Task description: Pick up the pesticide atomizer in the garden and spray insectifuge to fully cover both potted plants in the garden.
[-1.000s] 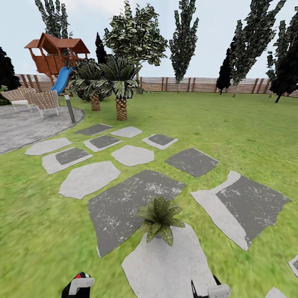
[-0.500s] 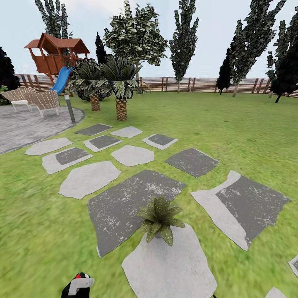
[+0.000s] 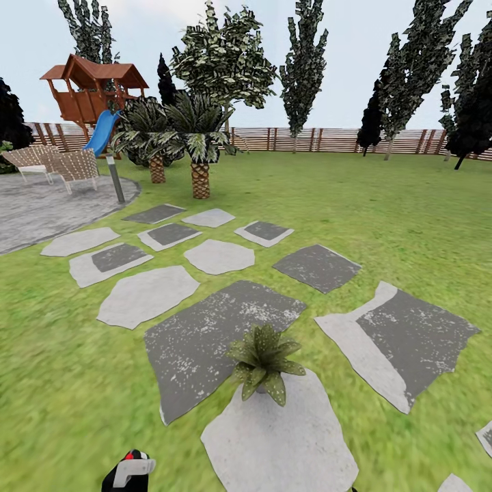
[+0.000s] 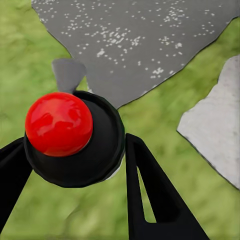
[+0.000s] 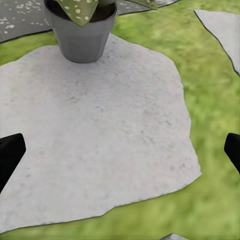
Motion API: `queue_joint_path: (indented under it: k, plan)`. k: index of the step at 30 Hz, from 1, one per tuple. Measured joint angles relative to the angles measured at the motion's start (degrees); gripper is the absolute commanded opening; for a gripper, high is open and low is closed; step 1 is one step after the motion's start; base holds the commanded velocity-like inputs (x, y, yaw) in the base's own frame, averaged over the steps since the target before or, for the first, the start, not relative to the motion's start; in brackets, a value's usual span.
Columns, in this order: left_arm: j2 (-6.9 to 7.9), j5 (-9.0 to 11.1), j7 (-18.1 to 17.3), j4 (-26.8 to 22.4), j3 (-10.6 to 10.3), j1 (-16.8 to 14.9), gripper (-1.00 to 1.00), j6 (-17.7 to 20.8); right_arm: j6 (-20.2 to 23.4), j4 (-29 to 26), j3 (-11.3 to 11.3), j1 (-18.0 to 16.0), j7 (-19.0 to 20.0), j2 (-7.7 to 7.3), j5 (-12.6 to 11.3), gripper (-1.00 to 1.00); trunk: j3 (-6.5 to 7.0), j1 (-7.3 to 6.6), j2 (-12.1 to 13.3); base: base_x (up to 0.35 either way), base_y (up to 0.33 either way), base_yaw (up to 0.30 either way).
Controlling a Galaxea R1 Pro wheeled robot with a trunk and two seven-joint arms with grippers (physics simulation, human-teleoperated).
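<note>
Left hand (image 4: 75,165) around atomizer (image 4: 70,135), over lawn (image 4: 30,65) beside stepping stone (image 4: 145,40).

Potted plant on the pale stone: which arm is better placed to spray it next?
Left, likely. The left gripper holds the red-capped atomizer; the right gripper hangs open and empty near the potted plant.

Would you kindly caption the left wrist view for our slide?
Left gripper clasping the red-capped atomizer above lawn and stepping stones.
</note>
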Motion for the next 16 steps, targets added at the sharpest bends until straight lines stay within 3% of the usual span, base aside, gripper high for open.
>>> queue_joint_path:
  k: [16]
  plan:
    - [-0.09, 0.0, 0.0, 0.0, 0.0, 0.0, -1.0, 0.0, 0.0, 0.0, 0.0, 0.0, 0.0, -0.01, 0.0, 1.0, 0.0, 0.0, 0.0, 0.0, 0.0, 0.0]
